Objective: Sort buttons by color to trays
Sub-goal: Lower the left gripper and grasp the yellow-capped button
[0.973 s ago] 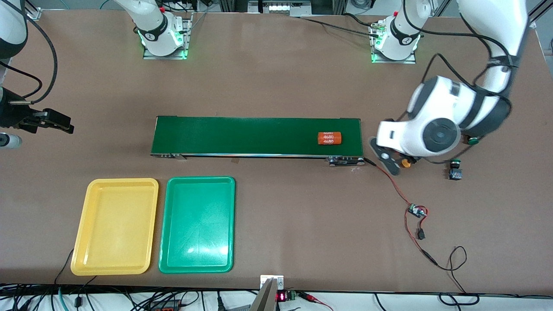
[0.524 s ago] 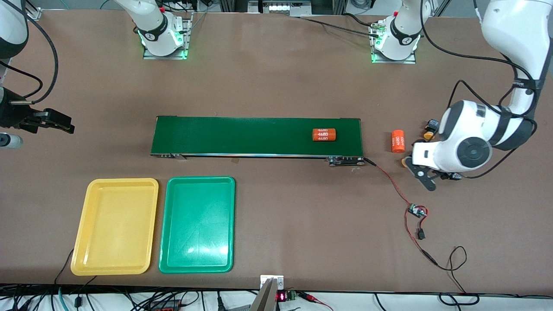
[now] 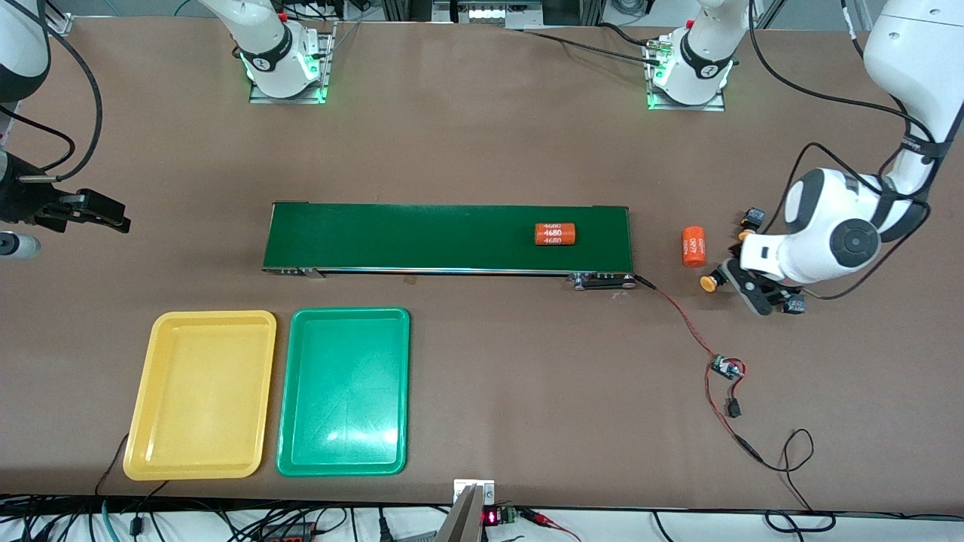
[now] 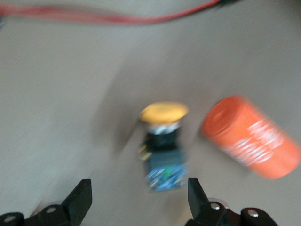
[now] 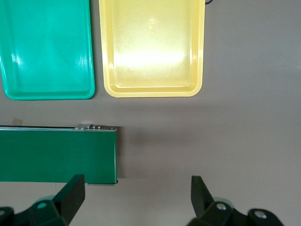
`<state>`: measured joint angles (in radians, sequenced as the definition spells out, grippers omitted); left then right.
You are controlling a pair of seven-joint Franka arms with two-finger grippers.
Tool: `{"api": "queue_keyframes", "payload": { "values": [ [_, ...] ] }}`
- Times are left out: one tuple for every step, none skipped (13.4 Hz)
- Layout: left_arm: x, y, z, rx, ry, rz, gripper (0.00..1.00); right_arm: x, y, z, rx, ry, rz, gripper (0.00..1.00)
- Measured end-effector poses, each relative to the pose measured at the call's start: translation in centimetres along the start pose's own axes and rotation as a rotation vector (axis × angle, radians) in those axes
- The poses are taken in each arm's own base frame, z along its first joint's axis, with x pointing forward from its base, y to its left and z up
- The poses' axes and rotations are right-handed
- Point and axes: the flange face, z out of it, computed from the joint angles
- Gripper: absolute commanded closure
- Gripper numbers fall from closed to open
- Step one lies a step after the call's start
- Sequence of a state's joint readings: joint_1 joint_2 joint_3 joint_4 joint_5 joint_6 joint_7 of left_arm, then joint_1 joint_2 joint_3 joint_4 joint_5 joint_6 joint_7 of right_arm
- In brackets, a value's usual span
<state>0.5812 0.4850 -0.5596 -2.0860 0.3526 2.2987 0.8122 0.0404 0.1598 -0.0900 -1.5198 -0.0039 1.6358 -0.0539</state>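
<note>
Yellow-capped button (image 4: 162,146) lies on its side on the desk (image 3: 482,150) beside an orange cylinder (image 4: 251,136) at the left arm's end, the left gripper (image 4: 136,200) straddling it wide-jawed for a grasp, while the right gripper (image 5: 136,197) waits open near the yellow tray (image 3: 199,395).

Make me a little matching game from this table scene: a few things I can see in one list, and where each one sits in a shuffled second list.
Things:
1. orange cylinder printed 4680
2. second orange cylinder
3. yellow-capped button
4. green tray

Places:
A. beside the yellow tray, nearer the front camera than the belt
B. on the bare table off the belt's end, toward the left arm's end
C. on the dark green conveyor belt
D. on the table under the left hand, between its open fingers

Pairs: 1-C, 2-B, 3-D, 4-A
</note>
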Motion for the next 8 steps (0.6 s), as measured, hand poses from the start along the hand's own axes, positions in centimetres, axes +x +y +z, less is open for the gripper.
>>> {"api": "queue_keyframes", "payload": {
  "values": [
    [0.49,1.02,-0.02,-0.015,0.016,0.017,0.09,0.0,-0.07,0.0,0.0,0.0,-0.001,0.0],
    [0.52,1.48,-0.08,-0.021,0.025,0.023,0.09,0.01,-0.1,0.0,0.0,0.0,-0.002,0.0],
    [0.36,1.52,-0.09,-0.021,0.03,0.022,0.09,0.0,-0.08,0.0,0.0,0.0,-0.001,0.0],
    [0.21,1.38,-0.11,-0.015,0.038,0.02,0.09,0.01,-0.07,0.0,0.0,0.0,-0.001,0.0],
    [0.06,1.21,-0.16,-0.006,0.043,0.02,0.09,0.01,-0.11,0.0,0.0,0.0,-0.002,0.0],
    [-0.1,1.09,-0.13,0.004,0.04,0.027,0.09,0.01,-0.23,-0.01,0.0,0.0,-0.004,0.0],
    [-0.24,1.05,0.06,0.016,0.032,0.041,0.09,0.02,-0.43,-0.01,0.0,0.0,-0.007,0.0],
    [-0.3,0.99,0.34,0.033,0.03,0.058,0.09,0.03,-0.61,-0.02,0.0,0.001,-0.01,0.0]
  ]
}}
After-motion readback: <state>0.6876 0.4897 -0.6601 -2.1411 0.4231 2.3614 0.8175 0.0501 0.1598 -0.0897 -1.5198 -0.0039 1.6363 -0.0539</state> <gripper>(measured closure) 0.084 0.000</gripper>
